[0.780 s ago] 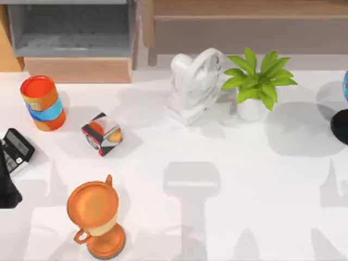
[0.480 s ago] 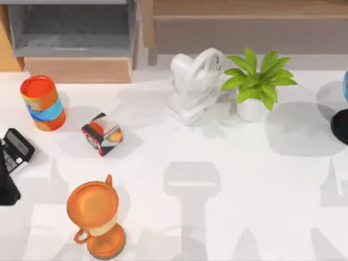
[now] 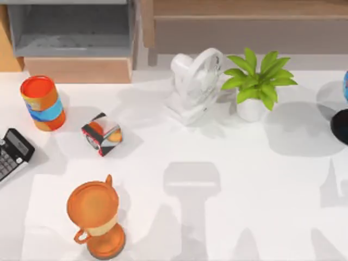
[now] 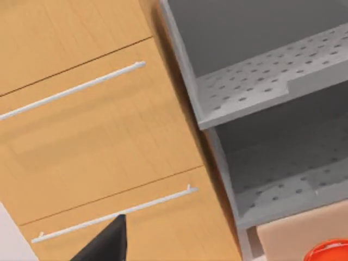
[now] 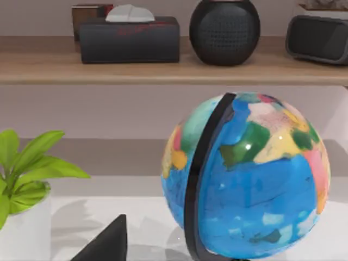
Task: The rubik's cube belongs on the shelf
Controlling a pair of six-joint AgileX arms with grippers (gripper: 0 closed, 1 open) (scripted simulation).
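**Left arm withdrawn from the table's left edge; cube not yet located**

The white table (image 3: 228, 163) is bounded at the back by the shelf (image 3: 244, 8), a long light-brown wooden ledge with a grey-brown front panel, and by a grey-lined box compartment (image 3: 70, 32) to its left. In the right wrist view the shelf (image 5: 163, 69) is seen to carry a dark tissue box (image 5: 129, 39) and a round black speaker (image 5: 224, 31), with bare board between them. A blue globe on a black arc (image 5: 244, 174), a white desk fan (image 3: 196, 84) and a green potted plant (image 3: 255, 84) stand on the right half of the table. An orange trophy cup (image 3: 97, 217), an orange-and-blue can (image 3: 43, 102), a glossy black, white and orange cube (image 3: 101, 133) without a tile grid, and a black calculator (image 3: 12, 155) stand on the left.

The dark arm that overlapped the calculator 0.8 s ago has been drawn out of the top view, so the calculator is now uncovered. The left gripper (image 4: 106, 244) is turned toward a light wooden drawer front (image 4: 92, 136); the right gripper (image 5: 106, 239) is held near the globe. Whether either is wide or narrow cannot be told.

The position of the rubik's cube cannot be told. The task is judged to be at its start, with nothing grasped.
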